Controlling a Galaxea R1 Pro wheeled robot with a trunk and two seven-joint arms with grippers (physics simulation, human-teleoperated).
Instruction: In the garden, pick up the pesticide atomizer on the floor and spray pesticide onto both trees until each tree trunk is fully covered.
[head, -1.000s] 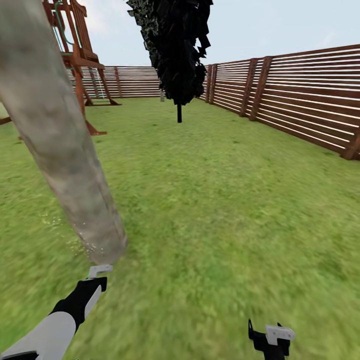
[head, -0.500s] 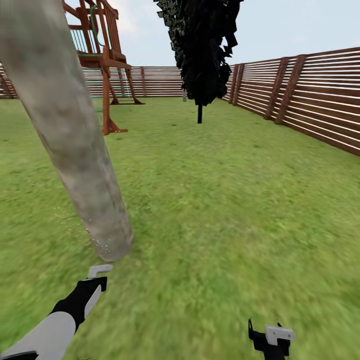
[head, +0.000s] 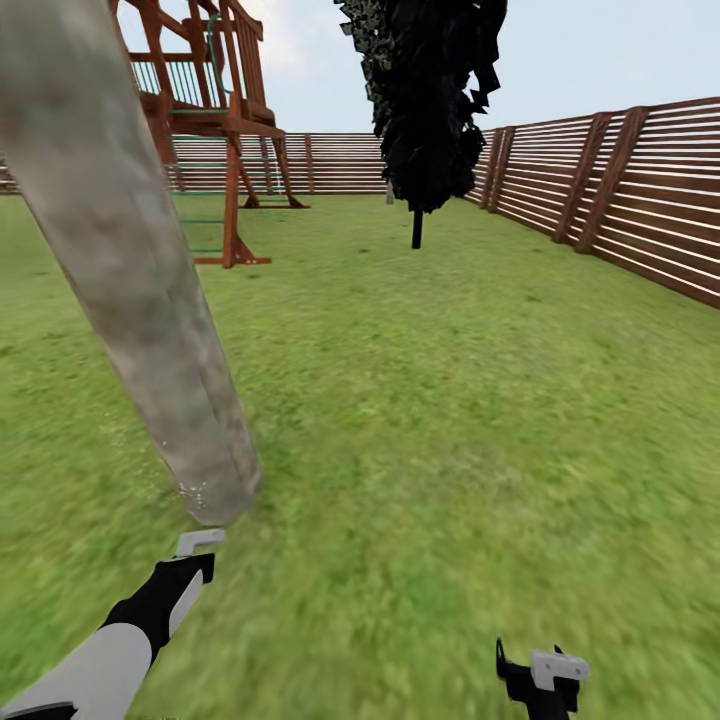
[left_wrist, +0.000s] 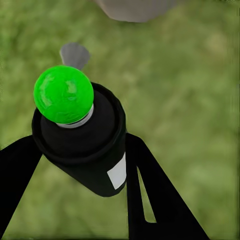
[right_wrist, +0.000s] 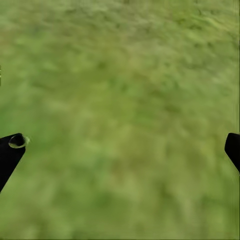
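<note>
A thick, pale grey-brown mottled tree trunk (head: 130, 260) leans across the left of the head view and meets the lawn just ahead of my left gripper (head: 197, 552). A few whitish pesticide specks (head: 192, 490) cling around the trunk's foot. In the left wrist view my left gripper (left_wrist: 82, 150) is shut on the pesticide atomizer (left_wrist: 95, 160), a black body whose round tip (left_wrist: 63, 94) shows bright green. It points at the trunk's base (left_wrist: 135, 6). My right gripper (head: 545, 672) hangs low at the right, open over bare grass (right_wrist: 120, 120). The second tree is out of view.
A slim dark cypress-like tree (head: 430, 90) stands far ahead. A brown wooden playset (head: 215, 110) rises at the back left. A slatted wooden fence (head: 620, 180) runs along the right and back. Open lawn (head: 450, 400) stretches to the right of the trunk.
The whole head view has swung, so the playset, the dark tree and the fence sit further right in the picture. Both arms hold the same pose.
</note>
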